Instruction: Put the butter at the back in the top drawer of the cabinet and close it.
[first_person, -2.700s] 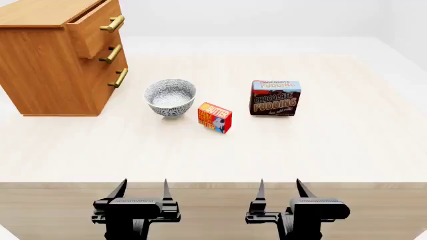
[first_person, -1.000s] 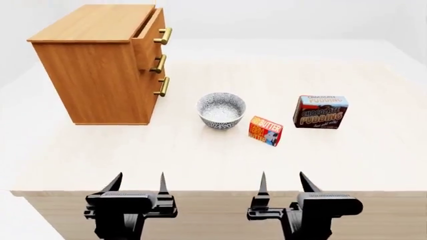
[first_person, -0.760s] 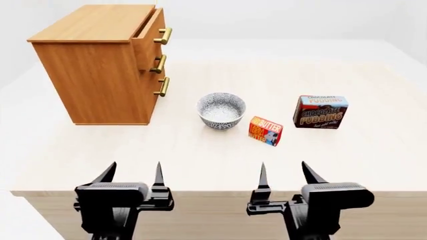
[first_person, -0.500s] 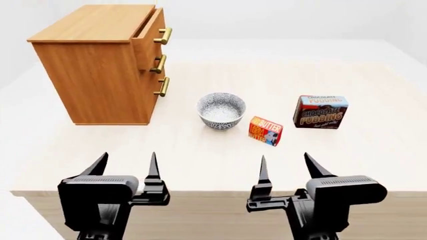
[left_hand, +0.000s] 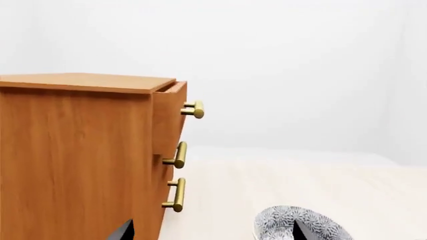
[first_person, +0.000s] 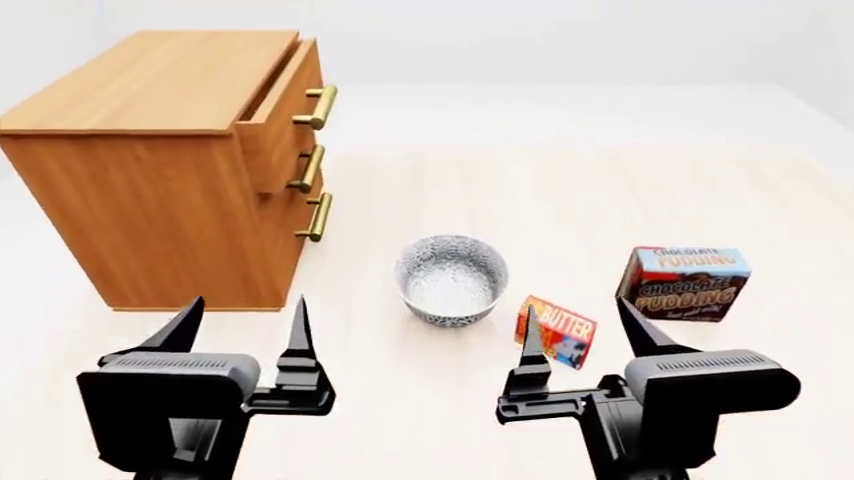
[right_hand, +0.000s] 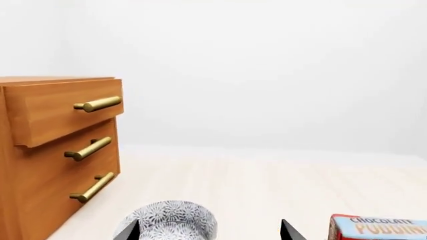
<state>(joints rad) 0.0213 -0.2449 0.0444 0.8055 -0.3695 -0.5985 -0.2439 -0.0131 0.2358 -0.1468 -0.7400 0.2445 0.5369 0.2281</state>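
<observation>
Head view: both grippers (first_person: 238, 318) (first_person: 577, 327) upright, jaws spread.

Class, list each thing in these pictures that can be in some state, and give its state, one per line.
Top drawer: partly pulled out.
Two lower drawers: shut.
Butter: on the table, untouched.
Bowl: upright, empty.
Pudding box: standing on the table.
Left gripper: open, empty.
Right gripper: open, empty.

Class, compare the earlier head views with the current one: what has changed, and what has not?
The view has closed in on the table: the cabinet, bowl and butter look larger and nearer. Both open grippers, left and right, have risen and now reach over the tabletop. Nothing was grasped; the top drawer stays slightly open and the objects keep their arrangement.
</observation>
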